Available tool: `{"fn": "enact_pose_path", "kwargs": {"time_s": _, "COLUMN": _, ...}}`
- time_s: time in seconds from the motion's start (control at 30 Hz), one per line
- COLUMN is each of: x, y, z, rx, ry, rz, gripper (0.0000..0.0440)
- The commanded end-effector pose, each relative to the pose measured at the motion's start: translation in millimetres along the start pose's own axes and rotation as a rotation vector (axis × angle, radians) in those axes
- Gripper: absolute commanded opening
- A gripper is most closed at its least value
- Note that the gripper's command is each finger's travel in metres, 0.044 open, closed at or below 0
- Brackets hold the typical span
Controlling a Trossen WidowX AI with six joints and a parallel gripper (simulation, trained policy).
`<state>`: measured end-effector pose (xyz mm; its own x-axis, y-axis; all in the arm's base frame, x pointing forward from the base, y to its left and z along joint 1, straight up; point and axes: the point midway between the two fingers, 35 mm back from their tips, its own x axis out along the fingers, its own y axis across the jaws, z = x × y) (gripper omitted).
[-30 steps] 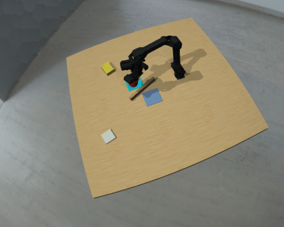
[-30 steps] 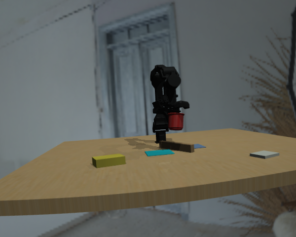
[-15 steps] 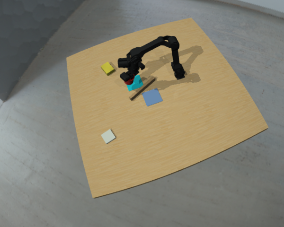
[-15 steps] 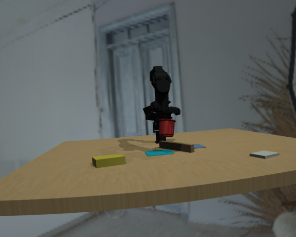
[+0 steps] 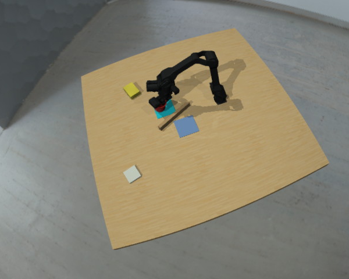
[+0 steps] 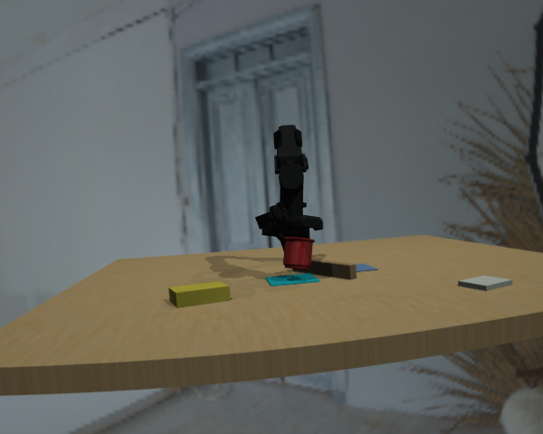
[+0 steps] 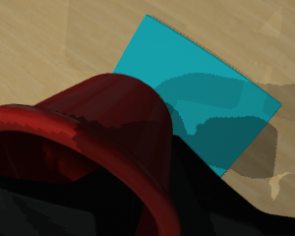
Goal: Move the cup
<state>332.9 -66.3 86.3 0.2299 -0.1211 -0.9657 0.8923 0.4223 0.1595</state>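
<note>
The wooden table point(image 5: 216, 180) point(image 6: 309, 326) point(image 7: 29, 44) carries a yellow block point(image 5: 131, 90) point(image 6: 199, 295), brown bar point(image 5: 174, 115) point(image 6: 332, 269), white tile point(image 5: 132, 174) point(image 6: 485, 282), and blue point(image 5: 186, 126) point(image 6: 366, 268) and cyan pads point(image 5: 166, 111) point(image 6: 286, 280) point(image 7: 202, 74).
</note>
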Motion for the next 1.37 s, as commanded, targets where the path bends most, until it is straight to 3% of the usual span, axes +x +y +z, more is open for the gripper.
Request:
{"fn": "enact_pose_path", "kwargs": {"time_s": 0.0, "x": 11.5, "y": -8.0, "z": -1.5, "rx": 0.007, "ry": 0.004, "rz": -0.02, "gripper": 0.0027}}
{"fn": "enact_pose_path", "kwargs": {"time_s": 0.1, "x": 16.3, "y": -11.9, "z": -0.8, "rx": 0.017, "ry": 0.003, "rz": -0.019, "gripper": 0.0063}}
{"fn": "enact_pose_path", "kwargs": {"time_s": 0.23, "x": 14.0, "y": -9.7, "z": 5.3, "rx": 0.038, "ry": -0.011, "rz": 0.015, "gripper": 0.0147}}
{"fn": "enact_pose_path", "kwargs": {"time_s": 1.07, "x": -48.8, "y": -13.8, "z": 21.2, "rx": 0.071, "ry": -0.059, "rz": 0.167, "gripper": 0.0254}}
{"fn": "enact_pose_path", "kwargs": {"time_s": 1.17, "x": -61.3, "y": -13.6, "z": 26.2, "rx": 0.074, "ry": -0.077, "rz": 0.188, "gripper": 0.0286}}
{"fn": "enact_pose_path", "kwargs": {"time_s": 1.33, "x": -76.5, "y": -14.3, "z": 34.2, "rx": 0.086, "ry": -0.096, "rz": 0.209, "gripper": 0.0391}}
